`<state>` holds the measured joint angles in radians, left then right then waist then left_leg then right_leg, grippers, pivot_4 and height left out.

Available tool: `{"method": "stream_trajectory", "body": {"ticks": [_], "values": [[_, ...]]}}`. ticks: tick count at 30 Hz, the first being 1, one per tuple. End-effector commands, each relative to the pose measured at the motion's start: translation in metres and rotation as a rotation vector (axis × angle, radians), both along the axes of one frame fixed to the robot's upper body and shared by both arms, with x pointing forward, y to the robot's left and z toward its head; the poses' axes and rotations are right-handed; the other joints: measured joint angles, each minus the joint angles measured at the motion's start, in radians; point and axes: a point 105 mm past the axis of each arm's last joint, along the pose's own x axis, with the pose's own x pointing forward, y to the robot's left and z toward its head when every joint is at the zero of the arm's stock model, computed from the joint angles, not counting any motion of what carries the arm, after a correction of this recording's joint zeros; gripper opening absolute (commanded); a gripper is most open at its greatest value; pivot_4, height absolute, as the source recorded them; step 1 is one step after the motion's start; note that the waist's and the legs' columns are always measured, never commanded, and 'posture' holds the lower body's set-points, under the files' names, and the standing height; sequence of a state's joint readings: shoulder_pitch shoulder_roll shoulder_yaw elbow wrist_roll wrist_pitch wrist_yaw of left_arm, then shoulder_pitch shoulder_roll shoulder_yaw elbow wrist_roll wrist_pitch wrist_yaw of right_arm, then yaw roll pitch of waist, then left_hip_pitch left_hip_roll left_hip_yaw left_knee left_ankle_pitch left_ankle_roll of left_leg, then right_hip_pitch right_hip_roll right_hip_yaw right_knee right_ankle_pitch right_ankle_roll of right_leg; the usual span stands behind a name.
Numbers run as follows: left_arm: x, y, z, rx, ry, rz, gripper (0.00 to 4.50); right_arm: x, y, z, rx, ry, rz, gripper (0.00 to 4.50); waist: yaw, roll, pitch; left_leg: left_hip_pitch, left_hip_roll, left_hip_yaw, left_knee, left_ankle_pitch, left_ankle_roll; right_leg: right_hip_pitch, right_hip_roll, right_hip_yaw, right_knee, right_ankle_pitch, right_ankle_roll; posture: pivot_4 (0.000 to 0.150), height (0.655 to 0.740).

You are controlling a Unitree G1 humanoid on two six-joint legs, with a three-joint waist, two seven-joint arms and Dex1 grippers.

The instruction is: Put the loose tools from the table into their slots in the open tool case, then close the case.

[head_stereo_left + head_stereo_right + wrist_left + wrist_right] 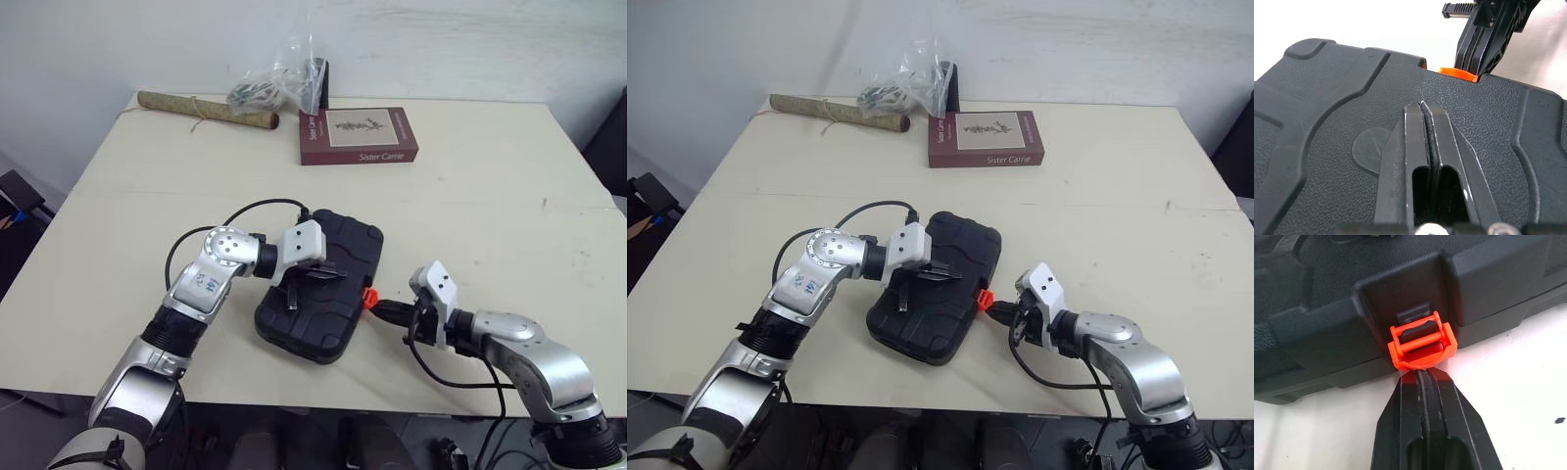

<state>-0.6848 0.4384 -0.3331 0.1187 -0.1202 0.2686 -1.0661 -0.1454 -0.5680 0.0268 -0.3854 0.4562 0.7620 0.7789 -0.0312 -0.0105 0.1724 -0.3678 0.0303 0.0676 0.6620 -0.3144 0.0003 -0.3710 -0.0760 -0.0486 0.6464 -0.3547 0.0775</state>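
A black tool case [323, 328] lies flat near the front edge of a pale counter [470, 196], its lid down, with a small orange latch [1421, 345] on the side facing the robot's right arm. The left end effector [1423, 105] rests on top of the lid near the middle, its two black fingers pressed together and holding nothing. The right end effector [1421, 374] sits low on the counter just beside the case, fingers also closed and empty, tips touching the lower lip of the latch. The latch appears flipped outward, not yet snapped over its catch, so closing looks like the step in hand. The case is moulded hard plastic with a pebbled surface; it is likely stiff, fairly heavy once loaded with tools, and not slippery, so a downward press on the lid should hold it steady. The latch is a thin plastic clip on a hinge, light and springy; it probably needs a firm push at its lower lip, upward and toward the case, and a narrow fingertip could skid off its curved edge. At the far side of the counter, well apart from the case, lie a dark red book [358, 135], a clear plastic bag [284, 78] and a brown roll [206, 110]
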Motion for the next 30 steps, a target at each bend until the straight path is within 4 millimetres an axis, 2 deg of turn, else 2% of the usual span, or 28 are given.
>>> {"method": "stream_trajectory", "body": {"ticks": [1, 11, 15, 20, 25, 27, 30], "values": [[-0.011, 0.010, -0.060, 0.143, 0.170, 0.029, 0.00, -0.008, 0.027, 0.046, 0.108, -0.159, 0.142, 0.03, 0.000, 0.000, 0.000, 0.000, 0.000, 0.000, 0.000, 0.000, 0.000, 0.000, 0.000, 0.000, 0.000, 0.000, 0.000, 0.150, 0.7400], [-0.010, 0.012, -0.065, 0.128, 0.174, 0.034, 0.00, -0.005, 0.027, 0.063, 0.167, -0.193, 0.153, 0.03, -0.001, 0.002, -0.002, 0.000, 0.000, 0.000, -0.001, 0.000, 0.000, 0.000, 0.000, 0.000, 0.000, 0.000, 0.000, 0.150, 0.7400], [-0.009, 0.013, -0.065, 0.119, 0.173, 0.044, 0.00, -0.007, 0.023, 0.054, 0.125, -0.181, 0.160, 0.03, 0.007, 0.000, -0.009, 0.000, 0.000, -0.001, -0.001, -0.001, 0.001, 0.000, 0.000, 0.000, -0.002, 0.000, 0.000, 0.150, 0.7400], [-0.007, 0.018, -0.063, 0.111, 0.164, 0.056, 0.00, -0.009, 0.007, 0.042, 0.036, -0.154, 0.140, 0.03, 0.002, -0.001, -0.012, 0.001, -0.002, 0.000, -0.001, -0.005, 0.007, 0.004, -0.002, 0.000, -0.005, 0.000, 0.000, 0.150, 0.7400], [-0.006, 0.020, -0.056, 0.089, 0.136, 0.062, 0.00, 0.000, -0.002, 0.037, -0.005, -0.169, 0.091, 0.03, 0.002, 0.000, -0.012, 0.003, -0.001, -0.001, -0.003, -0.005, 0.007, 0.005, -0.001, -0.001, -0.007, 0.000, 0.000, 0.150, 0.7400], [-0.006, 0.021, -0.055, 0.088, 0.134, 0.063, 0.00, 0.003, 0.000, 0.037, 0.012, -0.179, 0.090, 0.03, 0.002, 0.000, -0.012, 0.004, -0.001, -0.001, -0.004, -0.005, 0.007, 0.006, -0.001, -0.001, -0.008, 0.000, 0.000, 0.150, 0.7400], [-0.006, 0.023, -0.056, 0.093, 0.136, 0.067, 0.00, 0.002, 0.011, 0.049, 0.090, -0.223, 0.118, 0.03, 0.000, 0.000, -0.012, 0.005, -0.001, -0.001, -0.005, -0.005, 0.006, 0.006, -0.001, 0.000, -0.008, 0.000, 0.000, 0.150, 0.7400]]}}
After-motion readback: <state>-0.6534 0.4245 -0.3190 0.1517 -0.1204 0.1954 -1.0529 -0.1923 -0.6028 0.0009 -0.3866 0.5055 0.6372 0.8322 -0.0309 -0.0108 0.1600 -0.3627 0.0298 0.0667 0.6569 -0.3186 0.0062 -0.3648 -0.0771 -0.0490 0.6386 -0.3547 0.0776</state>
